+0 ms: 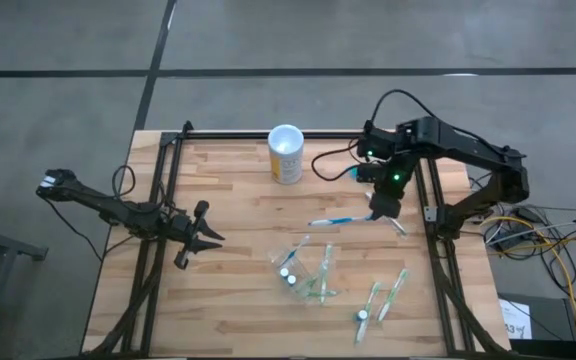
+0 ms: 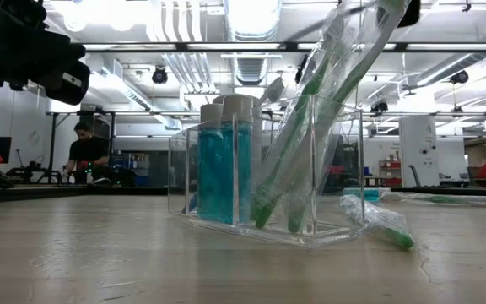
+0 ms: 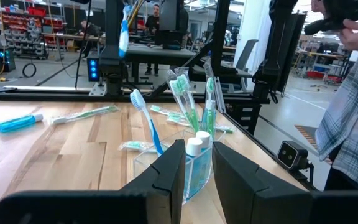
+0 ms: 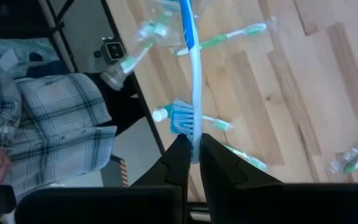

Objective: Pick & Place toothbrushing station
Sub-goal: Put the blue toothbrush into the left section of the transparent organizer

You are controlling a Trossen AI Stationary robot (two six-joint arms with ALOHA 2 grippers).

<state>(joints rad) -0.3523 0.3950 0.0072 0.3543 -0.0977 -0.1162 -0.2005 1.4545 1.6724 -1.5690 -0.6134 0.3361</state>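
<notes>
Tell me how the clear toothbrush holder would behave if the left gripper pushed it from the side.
The clear holder would probably slide rather than grip: its smooth flat base sits on bare wood. It may be top-heavy, since the green toothbrushes lean well above its rim, so a high push could tip it. The blue tubes standing inside likely add some steadying weight.

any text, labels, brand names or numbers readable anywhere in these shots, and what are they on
None can be read in any view.
Yellow cup: no print visible.
Blue tubes in the clear toothbrushing station: no label legible.
Wrapped green toothbrushes: wrapper print too small to read.
Blue toothbrush clamped in the right tool: no marking shows.
Red bins on the room's shelves: too far off and blurred.
</notes>
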